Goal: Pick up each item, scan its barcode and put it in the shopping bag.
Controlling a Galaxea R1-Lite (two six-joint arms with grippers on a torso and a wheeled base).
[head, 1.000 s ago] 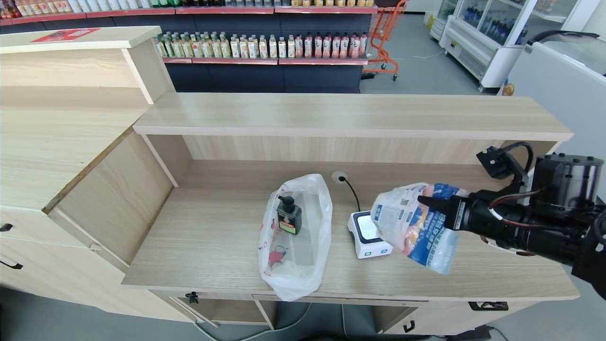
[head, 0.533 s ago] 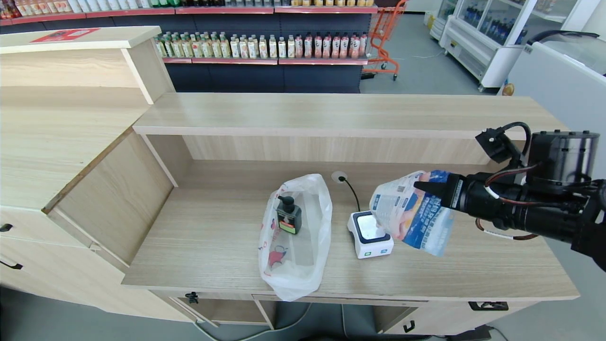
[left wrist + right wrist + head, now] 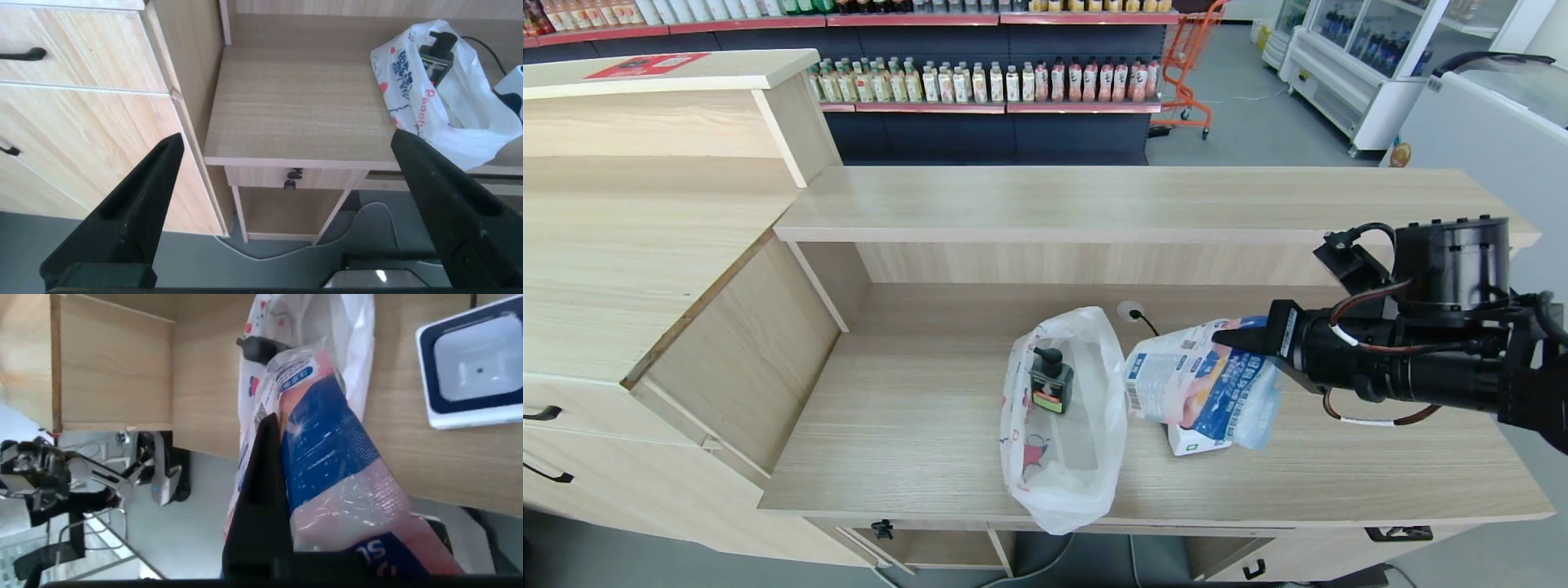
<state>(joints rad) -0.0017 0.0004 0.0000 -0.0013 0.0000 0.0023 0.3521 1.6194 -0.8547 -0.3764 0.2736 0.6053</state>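
The right fingers (image 3: 1245,339) pinch the blue packet (image 3: 1201,392) over the scanner (image 3: 1192,441)

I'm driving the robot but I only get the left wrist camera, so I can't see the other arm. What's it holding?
Observer: The right gripper is shut on a blue and pink packet.
Operator: Where's the packet?
Observer: It is held above the counter, over the white scanner. It covers most of the scanner in the head view.
Operator: Can it be scanned like that?
Observer: Hard to say. A barcode shows on the packet's edge nearest the shopping bag.
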